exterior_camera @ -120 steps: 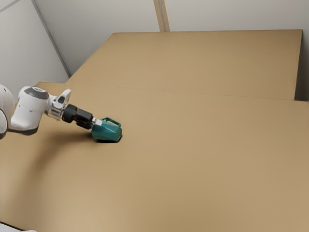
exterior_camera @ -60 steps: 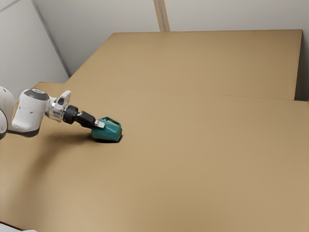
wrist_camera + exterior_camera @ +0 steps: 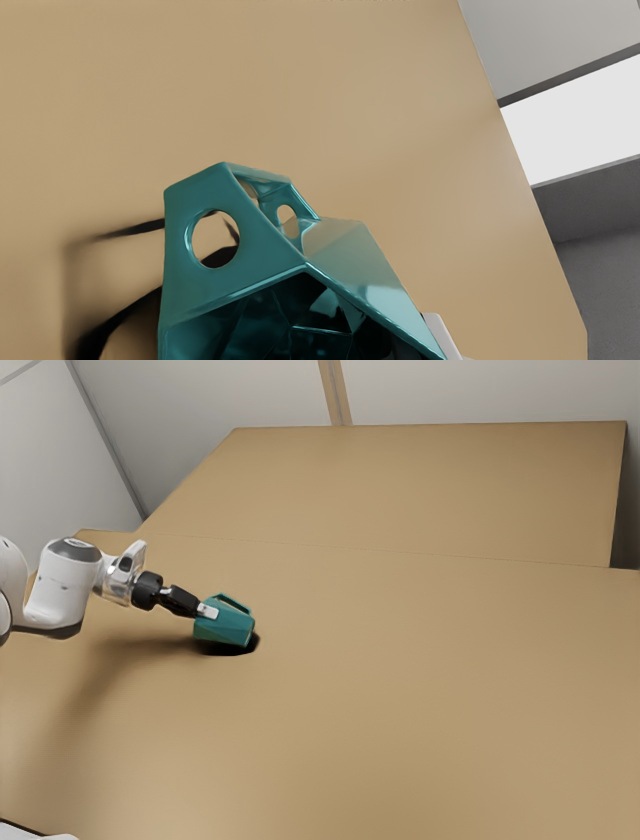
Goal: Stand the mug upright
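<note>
From where I stand, the faceted, glossy teal mug (image 3: 228, 624) is at the end of the black two-finger gripper (image 3: 208, 611), over the tan, flat-topped table (image 3: 420, 690); it isn't upright but leans well over, its mouth toward the gripper and its base angled downward, toward the exterior view's right; its teal angular handle (image 3: 238, 603) is on the mug's upper side, and a dark shadow (image 3: 230, 651) lies beneath the mug; whether its lowest edge touches the table, I can't tell.

The gripper has hold of the mug by its wall near the mouth; one pale fingertip (image 3: 442, 335) is against the mug's outside, and the other is hard to make out; the wrist view looks partly into the mug's dark, faceted inside, past its shiny rim (image 3: 350, 300).

The white, jointed robot arm (image 3: 60, 585) reaches to the mug from the exterior view's left; well beyond the mug, past the table's far edge, stands a pale grey wall (image 3: 230, 390) with a tan upright strip (image 3: 335, 390) on it.
</note>
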